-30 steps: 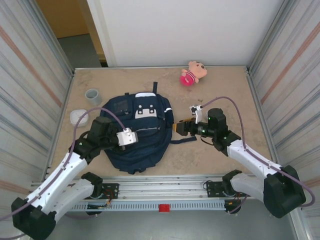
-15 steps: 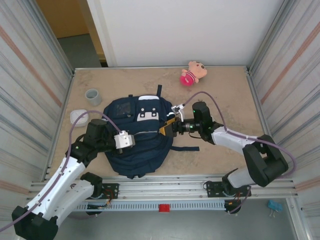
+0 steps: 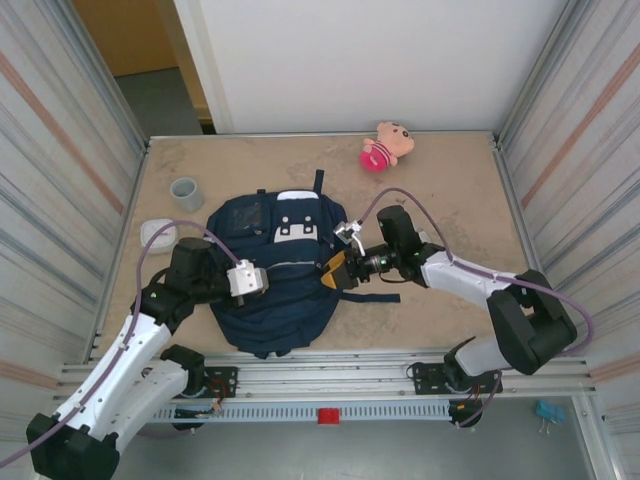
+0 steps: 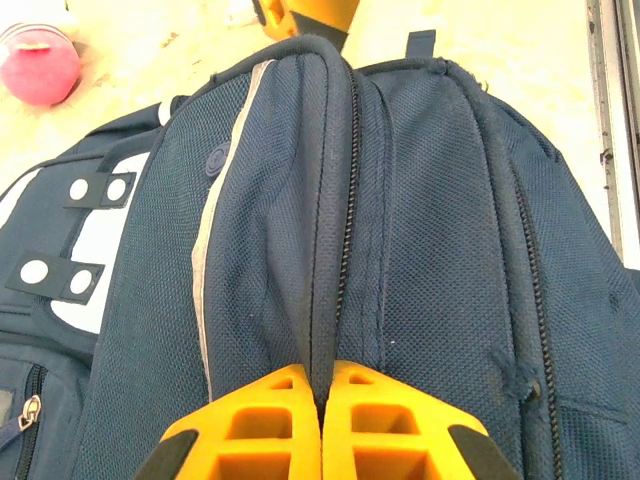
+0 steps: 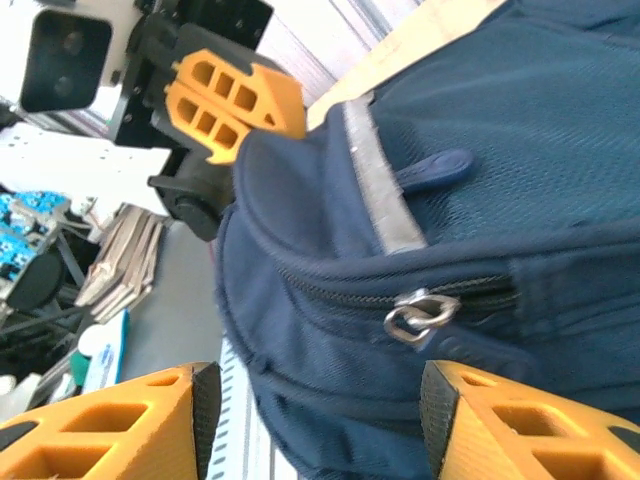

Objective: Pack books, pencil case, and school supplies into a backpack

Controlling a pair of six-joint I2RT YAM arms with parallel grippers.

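Observation:
The navy backpack (image 3: 270,290) lies flat in the middle of the table, and its seams and zip show close up in the left wrist view (image 4: 430,230). My left gripper (image 3: 270,282) is shut on a raised fold of backpack fabric beside a zip (image 4: 322,400). At the bag's right side my right gripper (image 3: 335,270) stands open, with the bag's edge between its jaws (image 5: 320,400). A metal zip pull (image 5: 420,315) hangs just above the gap. The books, pencil case and school supplies are out of view.
A pink-and-tan plush toy (image 3: 385,145) lies at the back of the table. A grey cup (image 3: 185,192) and a white rounded box (image 3: 157,235) stand left of the bag. Striped curtains close in both sides.
My right arm shifted slightly left at the backpack's right edge, and its jaws narrowed a little. The left gripper kept its pinch as the bag shifted slightly.

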